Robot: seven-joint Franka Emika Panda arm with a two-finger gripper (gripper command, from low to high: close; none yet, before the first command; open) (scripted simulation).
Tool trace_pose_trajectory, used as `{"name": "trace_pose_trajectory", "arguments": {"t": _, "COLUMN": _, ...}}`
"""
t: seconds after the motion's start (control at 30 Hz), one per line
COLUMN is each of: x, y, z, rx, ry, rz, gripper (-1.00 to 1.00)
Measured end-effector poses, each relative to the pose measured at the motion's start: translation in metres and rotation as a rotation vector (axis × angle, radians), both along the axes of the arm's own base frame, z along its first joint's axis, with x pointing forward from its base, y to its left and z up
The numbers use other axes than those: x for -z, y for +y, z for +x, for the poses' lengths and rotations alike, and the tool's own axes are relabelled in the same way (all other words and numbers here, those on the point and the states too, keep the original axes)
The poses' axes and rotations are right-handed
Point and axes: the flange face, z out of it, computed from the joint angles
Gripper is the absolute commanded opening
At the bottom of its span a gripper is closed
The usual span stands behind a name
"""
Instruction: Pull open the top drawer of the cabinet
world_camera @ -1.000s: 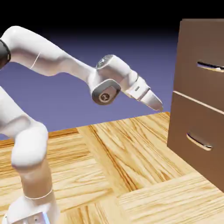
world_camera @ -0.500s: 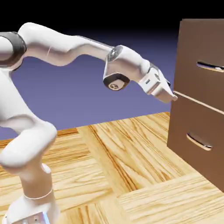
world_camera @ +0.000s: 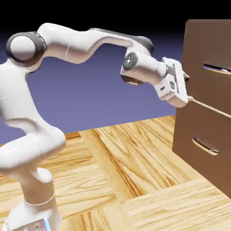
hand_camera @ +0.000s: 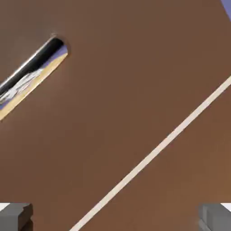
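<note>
Claw (world_camera: 188, 87) gaping wide and holding nothing, the robot is nearing the top drawer (world_camera: 205, 83) at the exterior view's upper right; aligning its fingers with the handle (world_camera: 218, 69) before closing should help.

simulated scene | wood-tile surface (world_camera: 113, 171) — brown cabinet (world_camera: 205, 85) — plain blue-violet backdrop (world_camera: 108, 99)
</note>
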Motion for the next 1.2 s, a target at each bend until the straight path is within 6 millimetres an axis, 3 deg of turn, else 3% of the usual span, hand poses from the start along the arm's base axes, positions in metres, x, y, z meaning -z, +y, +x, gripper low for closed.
{"name": "trace_pose_trajectory", "arguments": {"t": 0.47, "x": 0.003, "y": 0.012, "z": 0.051, "rx": 0.078, "ry": -0.205, "rz": 0.404, "gripper": 0.0}}
{"name": "trace_pose_trajectory", "arguments": {"t": 0.8, "x": -0.019, "y": 0.025, "z": 0.084, "rx": 0.133, "ry": -0.38, "rz": 0.726, "gripper": 0.0}}
{"name": "trace_pose_trajectory", "arguments": {"t": 0.87, "x": -0.02, "y": 0.025, "z": 0.084, "rx": 0.133, "ry": -0.38, "rz": 0.727, "gripper": 0.0}}
{"name": "trace_pose_trajectory", "arguments": {"t": 1.0, "x": -0.027, "y": 0.026, "z": 0.106, "rx": 0.128, "ry": -0.391, "rz": 0.72, "gripper": 0.0}}
{"name": "trace_pose_trajectory", "arguments": {"t": 1.13, "x": -0.02, "y": 0.025, "z": 0.133, "rx": 0.132, "ry": -0.381, "rz": 0.726, "gripper": 0.0}}
{"name": "trace_pose_trajectory", "arguments": {"t": 1.17, "x": -0.02, "y": 0.025, "z": 0.134, "rx": 0.133, "ry": -0.38, "rz": 0.727, "gripper": -1.0}}
{"name": "trace_pose_trajectory", "arguments": {"t": 1.2, "x": -0.02, "y": 0.025, "z": 0.134, "rx": 0.133, "ry": -0.38, "rz": 0.727, "gripper": -1.0}}
